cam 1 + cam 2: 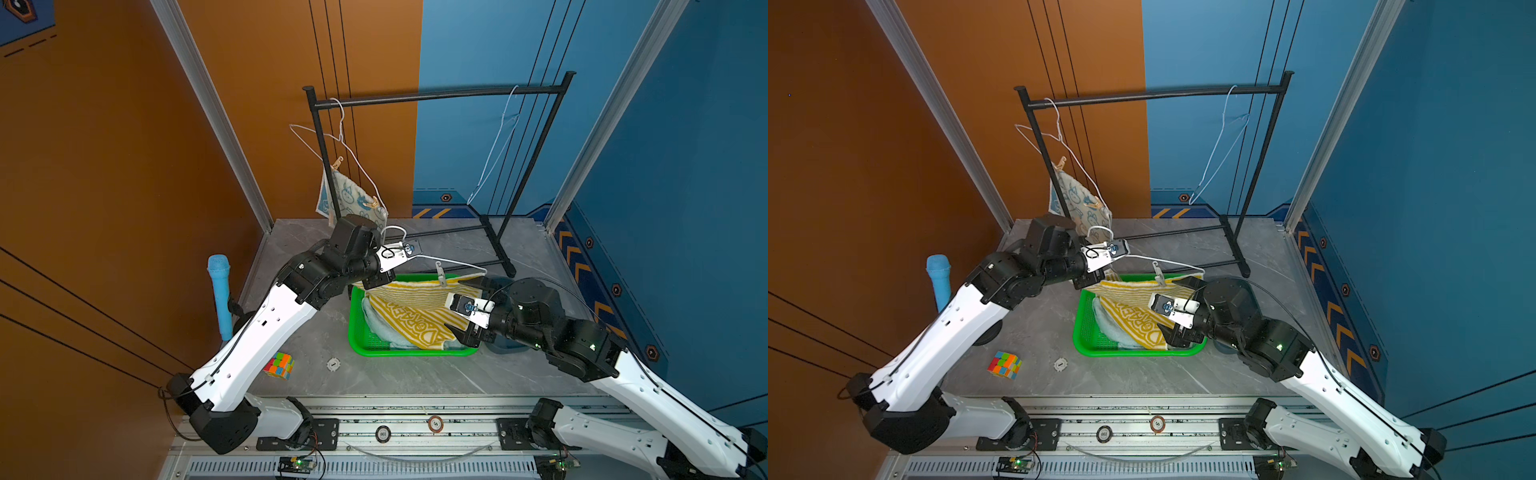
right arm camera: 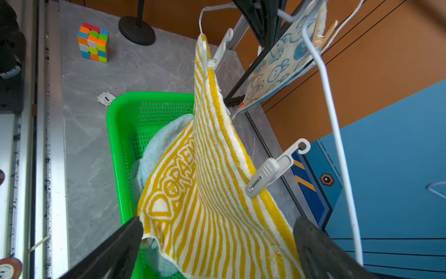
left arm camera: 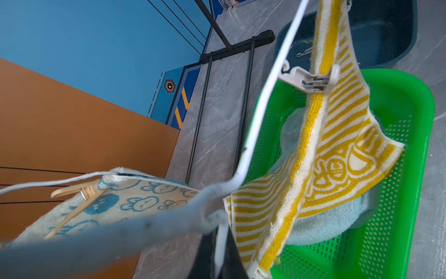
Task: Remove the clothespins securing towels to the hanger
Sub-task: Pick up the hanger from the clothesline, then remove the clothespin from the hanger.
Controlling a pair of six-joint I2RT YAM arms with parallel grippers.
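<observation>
While the left gripper [image 1: 390,275] is clamped shut on the neck of a white wire hanger [image 1: 451,262], holding it above the green basket [image 1: 411,353], the right gripper [image 2: 218,224] stands at the basket's right end with its jaws wide apart. The right wrist view shows the lower part of the yellow-and-white striped towel [image 1: 415,316] hanging between those jaws, ungripped.

This towel is pinned to the held hanger at two places. A grey plastic clothespin [image 2: 268,174] bites its upper edge partway along the hanger's arm. A second grey clothespin [image 2: 212,58] holds the corner close to the left gripper. From there the towel sags into the basket and drapes over the pale blue-green towel [image 1: 376,324], which lies loose inside.

Behind the left arm, the bunny-print towel [image 1: 353,199] hangs from a second white hanger [image 1: 328,137] on the black rack [image 1: 436,94], fixed by two wooden clothespins [image 1: 337,163], one at each upper corner. An empty white hanger [image 1: 496,149] hangs at the rack's other end.

On the grey table [image 1: 395,382], a Rubik's cube [image 1: 279,365] sits near the left arm, with a blue microphone [image 1: 220,291] upright beyond it.
</observation>
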